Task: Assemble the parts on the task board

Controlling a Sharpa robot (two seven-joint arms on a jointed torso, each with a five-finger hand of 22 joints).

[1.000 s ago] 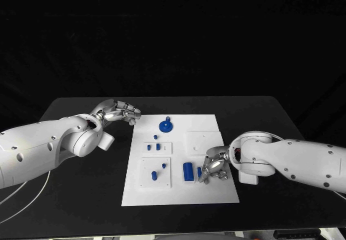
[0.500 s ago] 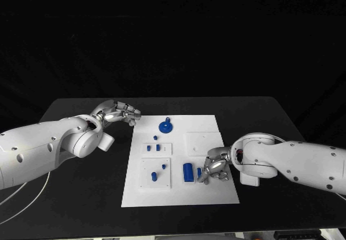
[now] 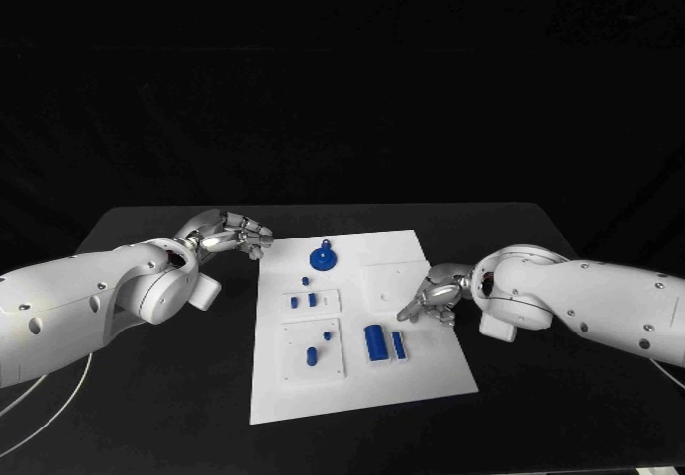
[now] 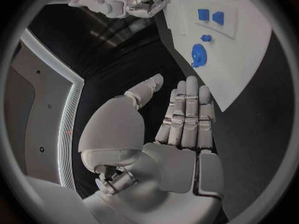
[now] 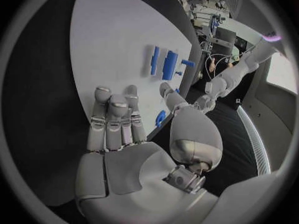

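The task board (image 3: 357,317) lies at the centre of the black table (image 3: 571,396), long axis running from 12 to 6 o'clock. The blue parts sit on its left and middle areas: a round part with a tab (image 3: 324,258) near 12 o'clock, small pegs (image 3: 301,300) below it, and a long block (image 3: 377,342) with a slimmer piece (image 3: 398,343) beside it toward 5 o'clock.

Handling, as a judgement: the parts appear to be rigid, light plastic, smooth and liable to slip. Pinch the long block across its narrow sides; take the round part by its tab.

The left hand (image 3: 229,236) hovers off the board's 10 o'clock corner, holding nothing. The right hand (image 3: 433,294) hangs over the board's 3 o'clock edge, holding nothing.

The left wrist view shows the left hand's fingers (image 4: 187,114) straight and close together, which the head view leaves unclear. The right wrist view shows the right hand's fingers (image 5: 115,119) curled over bare board, the blocks well beyond the fingertips.
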